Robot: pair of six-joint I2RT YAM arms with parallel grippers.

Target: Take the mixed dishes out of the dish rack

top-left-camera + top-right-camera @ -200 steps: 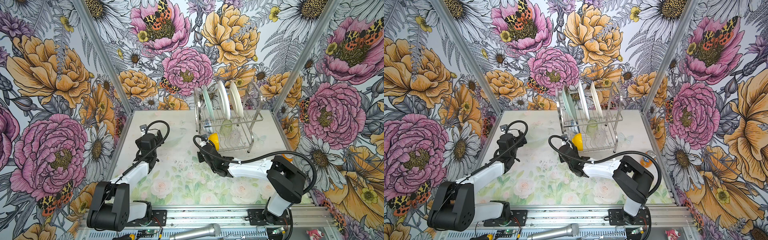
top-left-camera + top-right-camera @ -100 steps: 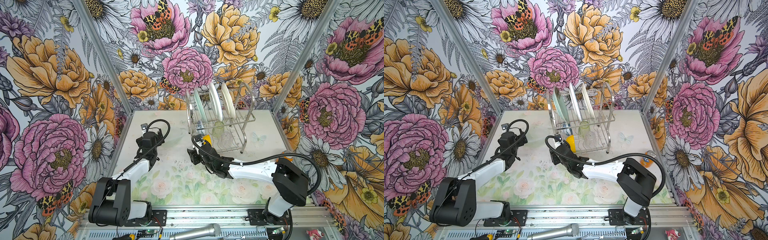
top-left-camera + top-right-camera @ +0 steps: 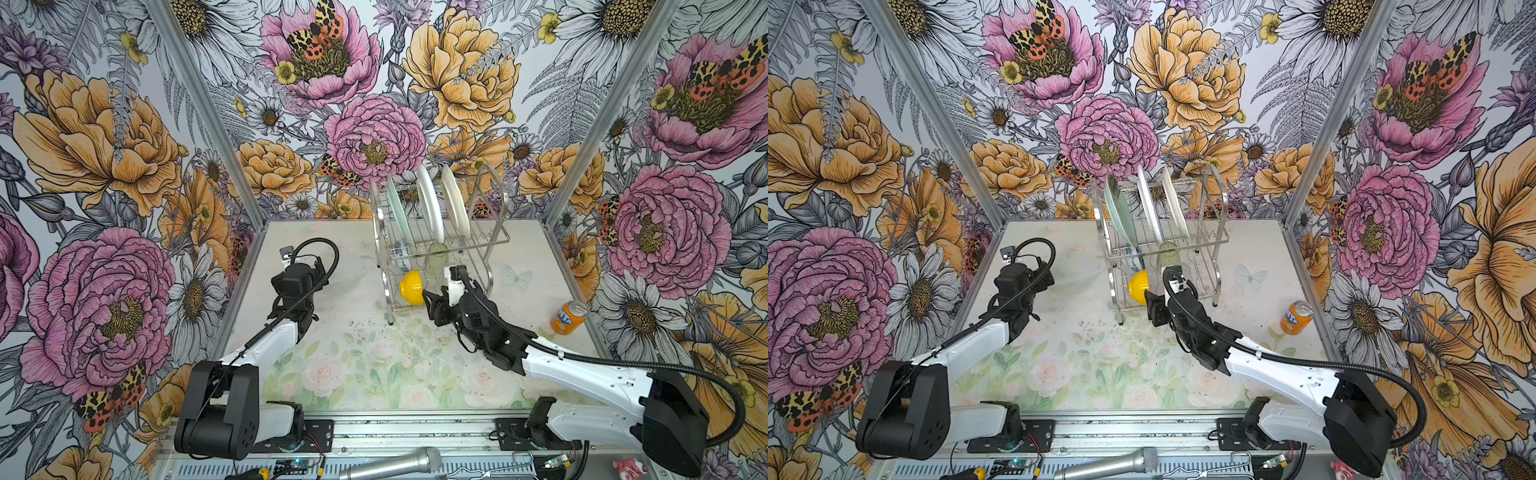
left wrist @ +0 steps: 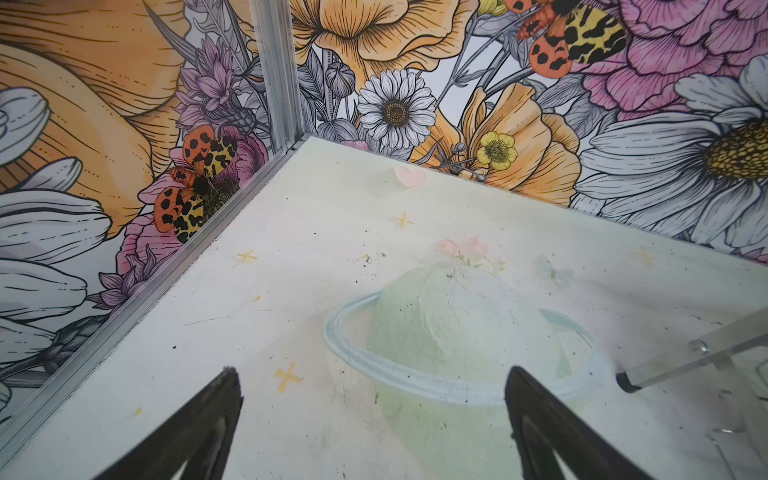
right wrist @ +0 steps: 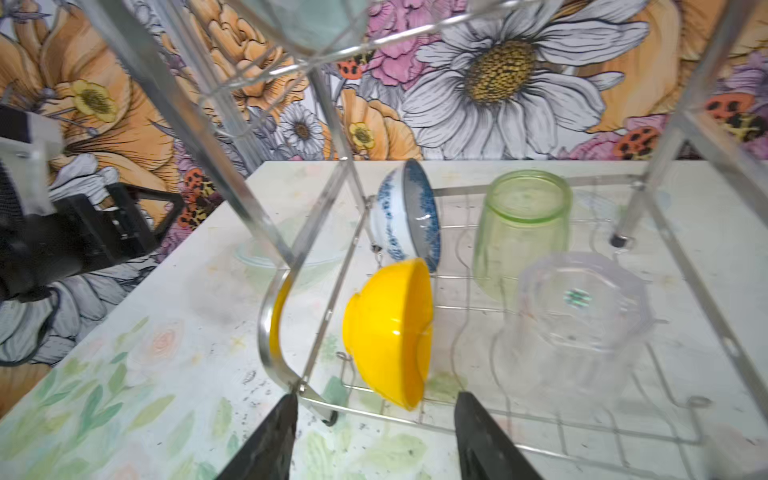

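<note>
On the dish rack's [image 5: 262,332] low shelf, at the near left corner, the yellow bowl [image 5: 390,328] stands on its edge. The right gripper [image 5: 376,399] sits just in front of it, fingers apart and empty. The left gripper [image 4: 372,370] is wide open too. The next move is probably to pinch the bowl's rim.

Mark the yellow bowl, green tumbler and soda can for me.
yellow bowl [image 5: 386,328]: right wrist view, on its outer wall.
green tumbler [image 5: 521,237]: right wrist view, on its side wall.
soda can [image 3: 567,319]: in a top view, on its orange printed side.
</note>
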